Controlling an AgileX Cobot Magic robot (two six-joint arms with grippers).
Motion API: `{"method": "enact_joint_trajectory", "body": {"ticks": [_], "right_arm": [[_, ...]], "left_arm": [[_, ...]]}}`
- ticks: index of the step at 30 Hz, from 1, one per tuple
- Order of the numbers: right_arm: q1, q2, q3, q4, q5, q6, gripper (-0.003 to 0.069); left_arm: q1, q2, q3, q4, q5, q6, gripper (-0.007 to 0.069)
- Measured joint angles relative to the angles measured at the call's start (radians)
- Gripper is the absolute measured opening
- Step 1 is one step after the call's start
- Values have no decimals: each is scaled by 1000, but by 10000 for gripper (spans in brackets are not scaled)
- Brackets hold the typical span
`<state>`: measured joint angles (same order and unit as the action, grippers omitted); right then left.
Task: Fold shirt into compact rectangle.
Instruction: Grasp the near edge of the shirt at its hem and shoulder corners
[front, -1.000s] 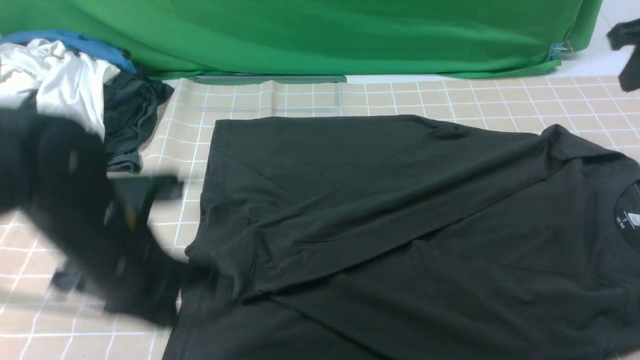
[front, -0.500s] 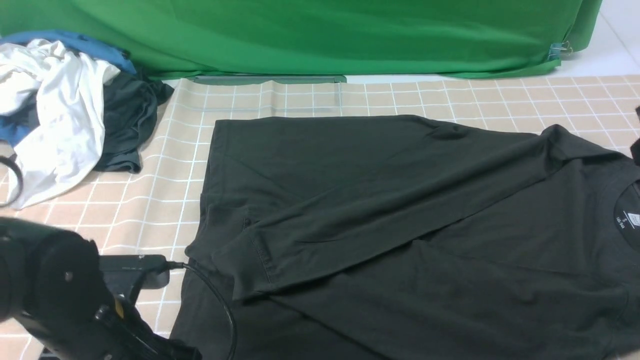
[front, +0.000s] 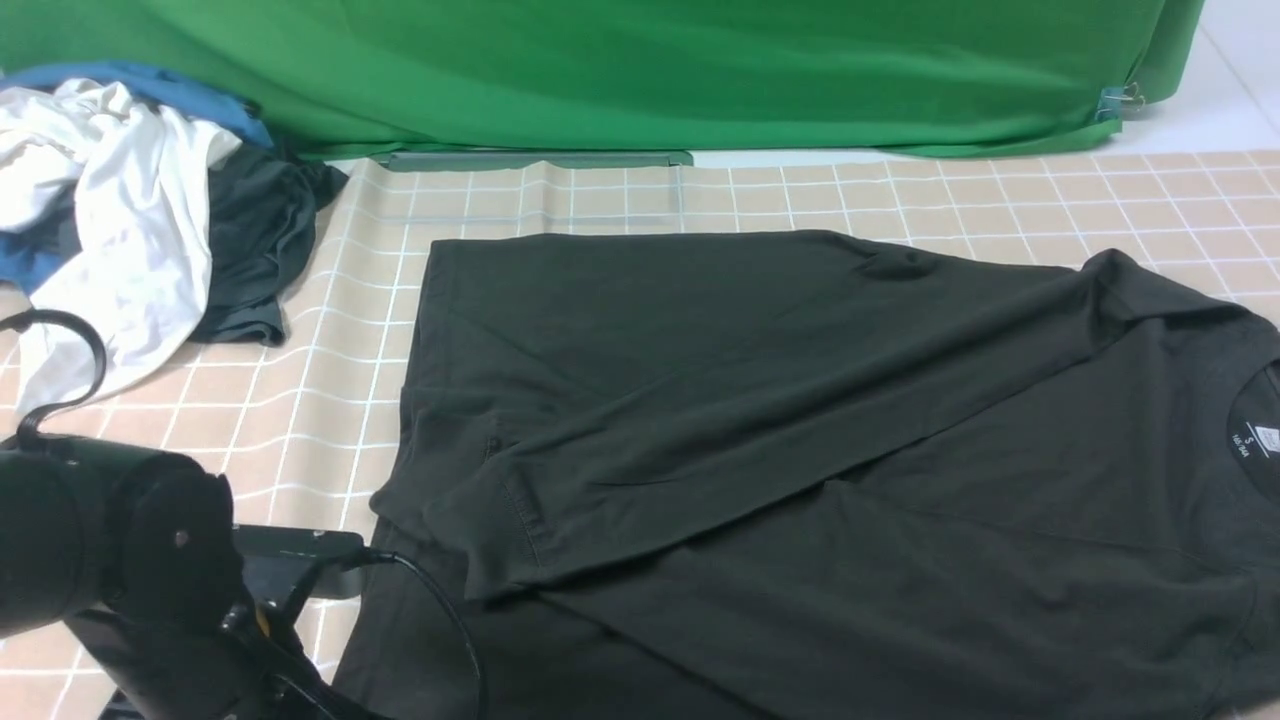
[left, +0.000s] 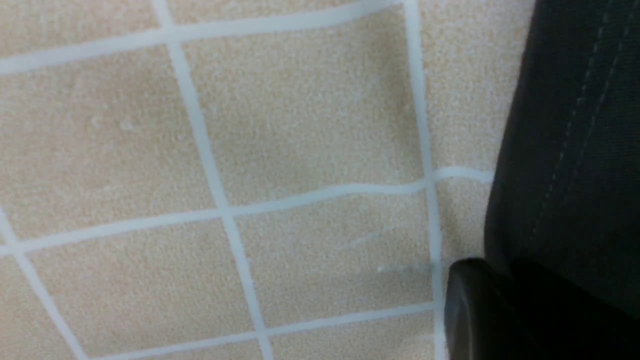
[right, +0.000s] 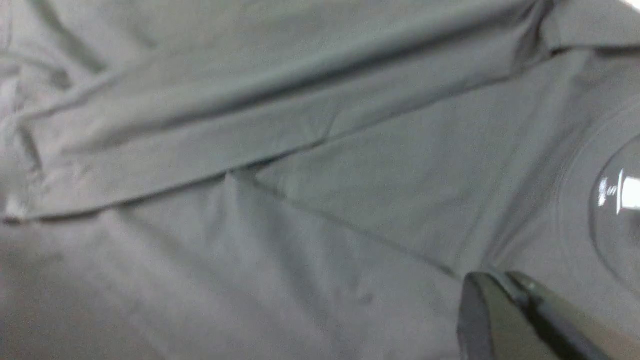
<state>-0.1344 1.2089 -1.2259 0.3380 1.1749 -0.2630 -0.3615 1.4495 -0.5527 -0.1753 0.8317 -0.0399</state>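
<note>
Item 1. Large black cotton T-shirt (front: 800, 450). We record it lying spread on the table, filling the centre and right of the front view. The neck opening, with its small white neck label (front: 1268, 438), is at the robot's right, and the hem is toward the left. One long panel is folded over diagonally across the body. A stitched sleeve end sits at the lower left of that fold.

Item 2. Beige table cover with a white grid (front: 330, 400). It lies under the shirt.

Item 3. Left gripper (left: 505, 300). Its wrist view shows one dark fingertip low over the cover, right at the shirt's double-stitched edge. The fingers are nearly together, but we cannot tell whether they are pinching cloth. The black left arm (front: 110, 540) stands at the near left, trailing a thin black cable (front: 440, 610).

Item 4. Right gripper (right: 505, 305). The fingers are pressed together with nothing seen between them. It sits over the shirt's chest, near the collar.

Item 5. Heap of clothes at the far left, apart from the shirt. It holds a crumpled white garment (front: 130, 210), a blue garment (front: 150, 85) and a smaller dark grey garment (front: 260, 240).

Item 6. Green cloth backdrop (front: 640, 70). It hangs along the table's far edge.
</note>
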Motion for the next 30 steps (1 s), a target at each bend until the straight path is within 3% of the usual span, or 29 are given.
{"method": "enact_joint_trajectory", "body": {"ticks": [7,16,20,25,26,30], "right_arm": [[0,-38,72,2,37,15,115],[28,-101,376,-1,27,56,385],[82,-102,499,-7,-45,65,446],[126,-102,553,-13,-128,86,458],[134,-102,555,-13,-144,89,459],[141,-102,555,-13,-156,96,459]], "left_arm": [[-3,-152,-12,59,111,-67,15],[-4,-337,-12,217,229,-198,15],[-4,-344,-12,190,197,-216,19],[-4,-344,-12,-11,136,-55,27],[-4,-344,-12,-53,127,9,55],[-4,-344,-5,-33,114,51,171]]}}
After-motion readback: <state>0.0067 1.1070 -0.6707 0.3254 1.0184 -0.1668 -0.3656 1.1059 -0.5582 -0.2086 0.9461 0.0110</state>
